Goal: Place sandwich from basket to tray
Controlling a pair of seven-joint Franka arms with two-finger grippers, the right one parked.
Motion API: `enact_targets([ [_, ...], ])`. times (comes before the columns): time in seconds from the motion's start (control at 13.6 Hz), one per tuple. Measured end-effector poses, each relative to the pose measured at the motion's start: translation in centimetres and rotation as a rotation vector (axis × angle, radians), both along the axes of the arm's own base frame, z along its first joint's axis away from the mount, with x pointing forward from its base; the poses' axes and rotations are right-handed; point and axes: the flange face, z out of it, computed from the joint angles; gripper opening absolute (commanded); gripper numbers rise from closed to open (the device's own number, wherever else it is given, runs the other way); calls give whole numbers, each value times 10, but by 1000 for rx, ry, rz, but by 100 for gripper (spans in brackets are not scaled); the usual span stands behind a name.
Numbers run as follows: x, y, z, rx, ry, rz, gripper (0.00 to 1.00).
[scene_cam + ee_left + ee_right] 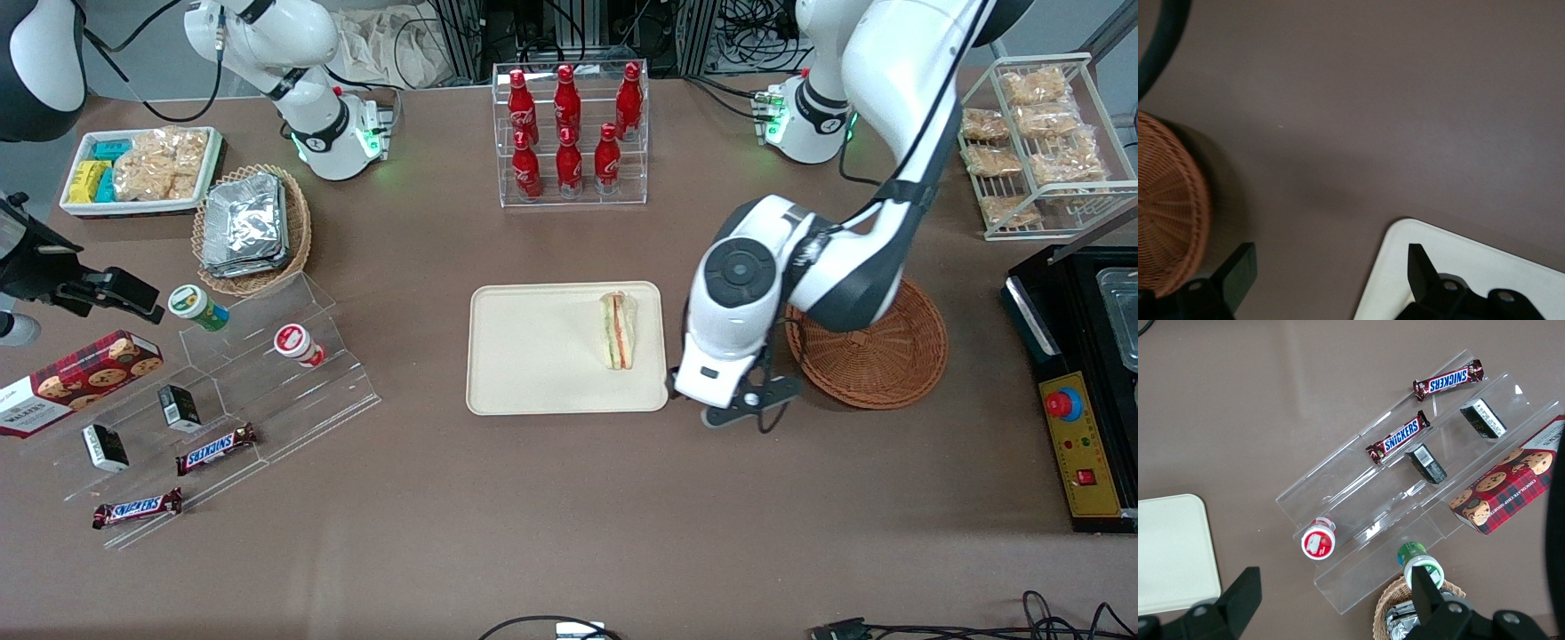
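Toward the parked arm's end of the table, a white snack tray is sitting beside a tan basket of foil packets, and nearer the front camera a clear stepped stand is carrying two small cups, small dark boxes and chocolate bars, with a cookie box next to it. A clear rack of red bottles is standing at the middle of the table, farther from the front camera than the tray. The sandwich is lying on the tray, close to the edge nearest the working arm. The gripper is hanging over bare table between the tray and the basket, its fingers spread wide apart and holding nothing. The basket is sitting partly under the working arm. A wire shelf of snack bags is standing at the working arm's end.
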Motion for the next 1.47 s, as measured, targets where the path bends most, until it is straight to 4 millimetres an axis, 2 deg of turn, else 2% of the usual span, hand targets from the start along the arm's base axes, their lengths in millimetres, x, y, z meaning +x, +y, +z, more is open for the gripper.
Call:
enact_targets([
  [0.15,9,41,24,-16,42,-17,100],
  [0.37,13,115,71,-50,104,-71,100],
  [0.51,8,148,95,-66,128,-99,100],
  [1.17,-15,214,167,-71,110,-262,100],
  [1.47,-28,263,185,-76,98,-324,100],
])
